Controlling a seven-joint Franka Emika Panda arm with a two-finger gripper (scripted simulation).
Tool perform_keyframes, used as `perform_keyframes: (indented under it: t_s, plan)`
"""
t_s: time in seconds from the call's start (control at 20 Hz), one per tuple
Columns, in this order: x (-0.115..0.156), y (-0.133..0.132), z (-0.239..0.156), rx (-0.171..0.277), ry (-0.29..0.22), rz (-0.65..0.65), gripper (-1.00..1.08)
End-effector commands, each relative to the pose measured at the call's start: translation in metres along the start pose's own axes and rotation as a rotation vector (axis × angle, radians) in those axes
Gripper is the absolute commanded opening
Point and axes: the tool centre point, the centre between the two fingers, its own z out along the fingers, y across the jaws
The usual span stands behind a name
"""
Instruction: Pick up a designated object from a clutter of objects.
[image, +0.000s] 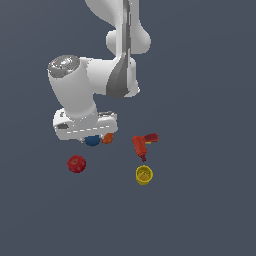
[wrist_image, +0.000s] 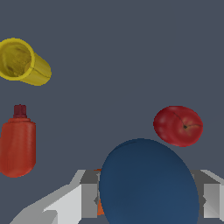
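**Blue ball between my fingers; four other items on the table**

Item 1. Fingers. In the wrist view I see one grey finger pad on each side of the blue ball. The pads stand at or against its flanks; whether they press on it or only bracket it I cannot tell. In the exterior view my white hand covers them from above, so that view does not settle it either.

Item 2. Blue ball, dark, smooth, plain. It sits squarely between my two fingers and fills most of the gap between them. In the exterior view only its lower edge shows beneath my hand.

Item 3. Orange ball. Just beside the blue ball, close under my hand. In the wrist view only a thin orange sliver shows behind the blue ball, next to one finger.

Item 4. Red apple-like ball, with a small stem dimple. Near the blue ball but apart from it, outside my fingers. In the exterior view it lies clear of my hand.

Item 5. Red squeeze bottle. Lying on the table, well away from my fingers, on the side opposite the apple-like ball. In the wrist view I see its red body and darker tip.

Item 6. Yellow cup. Near the squeeze bottle, farthest from my fingers. The wrist view shows it standing upright, its open mouth visible.
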Motion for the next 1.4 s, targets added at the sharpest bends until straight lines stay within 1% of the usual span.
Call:
perform_keyframes:
  t_s: [0.0,0.45,0.7,1.0,1.35]
  plan:
    - [0.007,-0.015,-0.028,-0.002,0.000,0.001,-1.00]
    - [0.035,-0.066,-0.123,-0.001,0.000,0.000,-1.00]
    - [0.049,-0.088,-0.163,-0.001,0.000,0.000,-1.00]
    - [0.060,-0.104,-0.194,0.001,0.001,-0.001,-1.00]
    - [0.066,-0.111,-0.208,0.001,0.001,-0.001,-1.00]
